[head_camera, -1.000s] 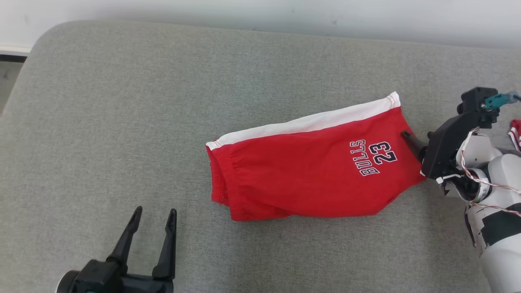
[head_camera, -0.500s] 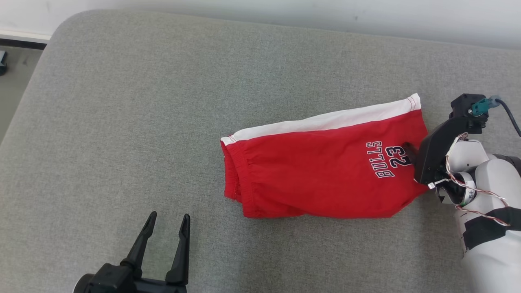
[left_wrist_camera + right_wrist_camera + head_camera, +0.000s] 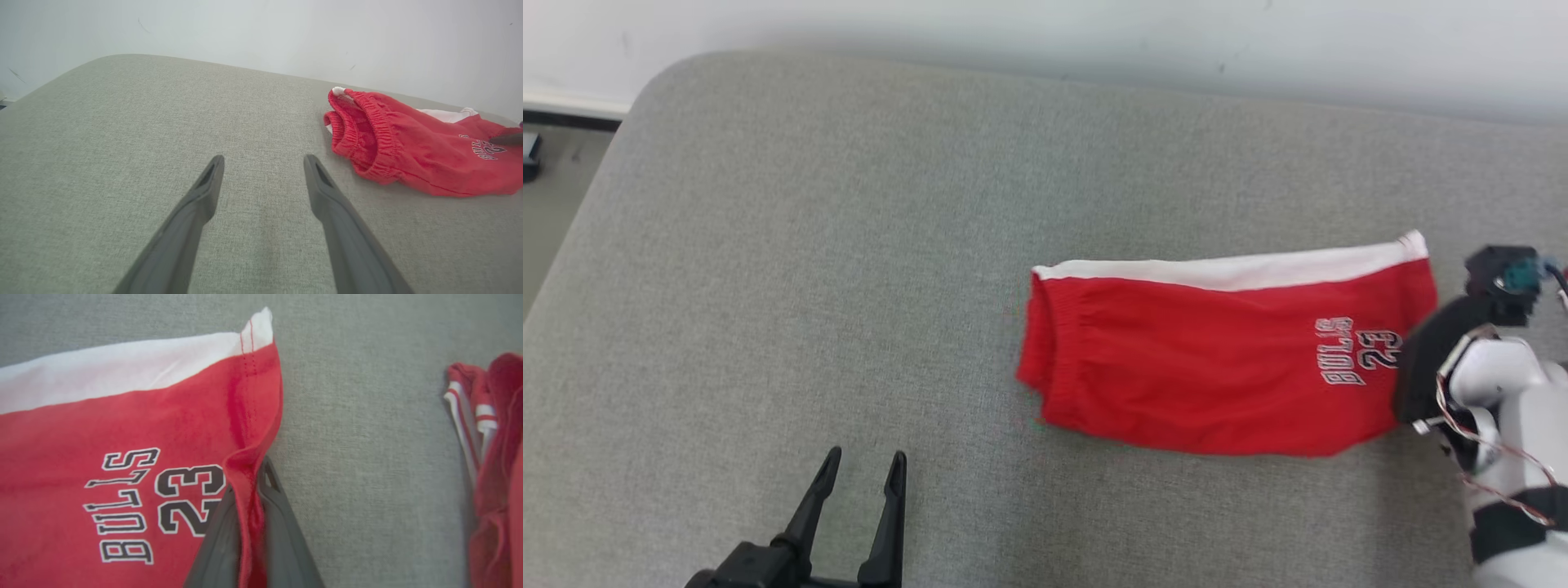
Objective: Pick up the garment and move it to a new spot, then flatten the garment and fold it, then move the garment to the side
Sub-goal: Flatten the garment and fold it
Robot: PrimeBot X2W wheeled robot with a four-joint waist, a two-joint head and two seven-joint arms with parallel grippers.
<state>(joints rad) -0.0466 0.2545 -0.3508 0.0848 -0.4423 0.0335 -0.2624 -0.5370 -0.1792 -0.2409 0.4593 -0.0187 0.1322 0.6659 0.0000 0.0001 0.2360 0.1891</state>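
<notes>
1. Head view: red shorts (image 3: 1217,359) lie right of centre on the grey cushion (image 3: 809,245); left gripper (image 3: 866,456) idles lower left.
2. Left wrist: fingers spread wide, empty; shorts upper right.
3. Right wrist: right gripper (image 3: 247,477) clamped on the hem beside "23", guessing to lift it.

A grey fabric cushion (image 3: 809,245) with a rounded corner sits against a white wall (image 3: 1094,33), bare floor (image 3: 560,188) shows past its corner, and a crumpled red cloth (image 3: 496,465) with white stripes lies on it.
</notes>
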